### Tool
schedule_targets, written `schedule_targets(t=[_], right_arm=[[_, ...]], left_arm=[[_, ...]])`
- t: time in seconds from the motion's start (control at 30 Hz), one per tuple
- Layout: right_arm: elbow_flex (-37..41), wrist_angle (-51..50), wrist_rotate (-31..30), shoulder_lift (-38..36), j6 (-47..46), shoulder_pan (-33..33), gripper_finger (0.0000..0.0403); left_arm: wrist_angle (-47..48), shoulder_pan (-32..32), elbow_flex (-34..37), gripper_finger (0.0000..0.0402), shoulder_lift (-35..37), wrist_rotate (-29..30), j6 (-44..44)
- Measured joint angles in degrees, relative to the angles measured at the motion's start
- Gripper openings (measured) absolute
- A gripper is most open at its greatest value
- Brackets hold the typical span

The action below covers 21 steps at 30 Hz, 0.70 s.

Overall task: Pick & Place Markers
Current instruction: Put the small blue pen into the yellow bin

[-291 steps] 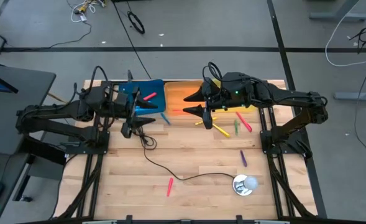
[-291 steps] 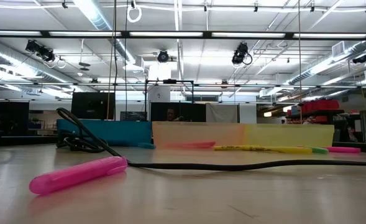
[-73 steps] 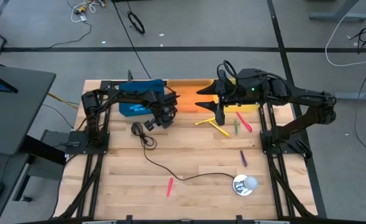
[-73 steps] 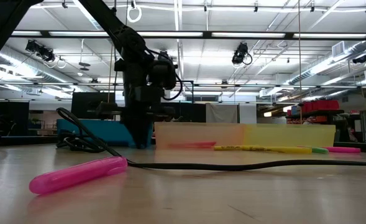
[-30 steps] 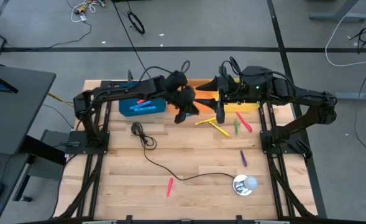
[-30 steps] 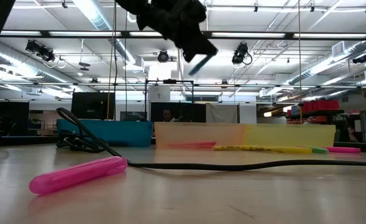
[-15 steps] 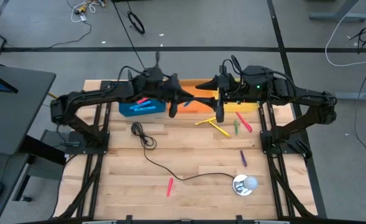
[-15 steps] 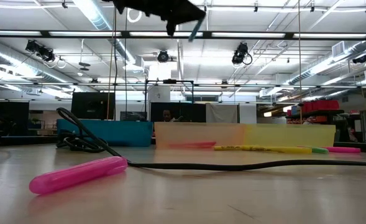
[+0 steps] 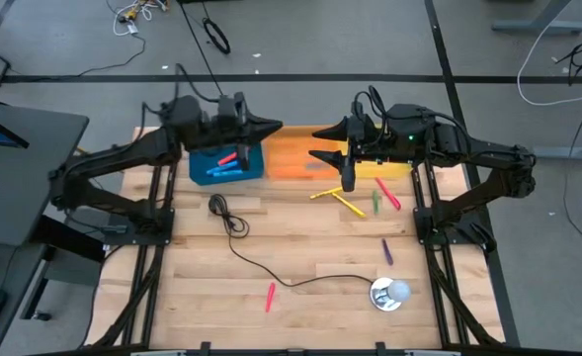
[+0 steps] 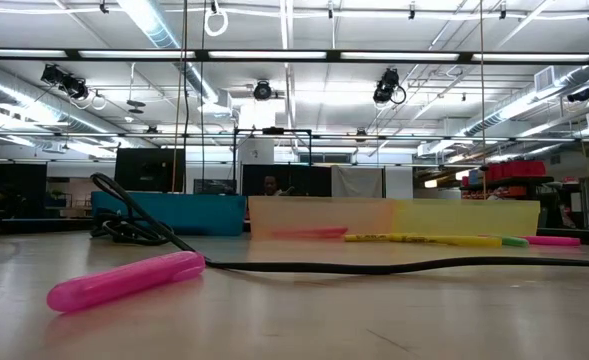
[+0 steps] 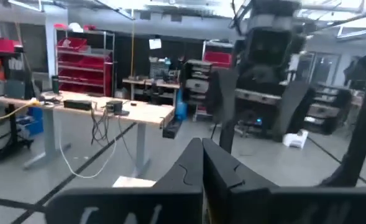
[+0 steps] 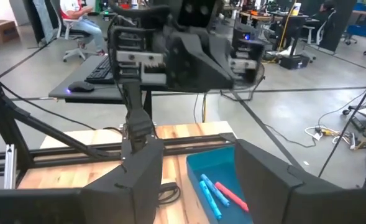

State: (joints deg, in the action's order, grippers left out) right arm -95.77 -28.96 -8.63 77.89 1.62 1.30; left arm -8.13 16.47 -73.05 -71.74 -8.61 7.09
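Observation:
My left gripper [image 9: 274, 126] hangs high over the right end of the blue tray [image 9: 204, 176], shut, its fingertips meeting in its wrist view [image 11: 202, 149]. It carries no marker. In the tray lie a red marker [image 9: 231, 157] and two blue markers [image 9: 214, 170]. My right gripper [image 9: 322, 143] waits open above the orange tray [image 9: 295, 163], nothing between its fingers [image 12: 198, 186]. On the table lie yellow markers [image 9: 342, 200], a green one [image 9: 376, 203], pink ones [image 9: 390, 197] [image 9: 270, 295] and a purple one [image 9: 386, 252]. My left gripper is shut on nothing. The fingers point about level toward the table's right, high above the tray.
A black cable [image 9: 271, 272] snakes from a coil [image 9: 221, 210] to a round silver-white object [image 9: 389, 293] at the near right. The yellow tray [image 10: 464, 215] stands right of the orange one, partly under the right arm. The near pink marker [image 10: 124, 280] lies close before the low camera.
My left gripper has risen out of the low view and drawn back toward the table's left and far edge, from over the orange tray to over the blue tray. It has tipped from slanting down to about level. It has just shut, the blue marker no longer at its fingertips.

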Motion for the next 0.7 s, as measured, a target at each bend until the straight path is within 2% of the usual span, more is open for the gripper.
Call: schedule_targets(t=[0.37,0.7], right_arm=[[0.0,-0.51,-1.0,0.0,-2.66,0.0,0.0201],[0.0,-0.6,-1.0,0.0,-2.72,0.04,0.0201]], left_arm=[[-0.37,-0.54,0.06,0.0001,0.56,-1.6,0.98],[-1.3,-0.64,0.06,0.0001,0.49,0.11,0.17]])
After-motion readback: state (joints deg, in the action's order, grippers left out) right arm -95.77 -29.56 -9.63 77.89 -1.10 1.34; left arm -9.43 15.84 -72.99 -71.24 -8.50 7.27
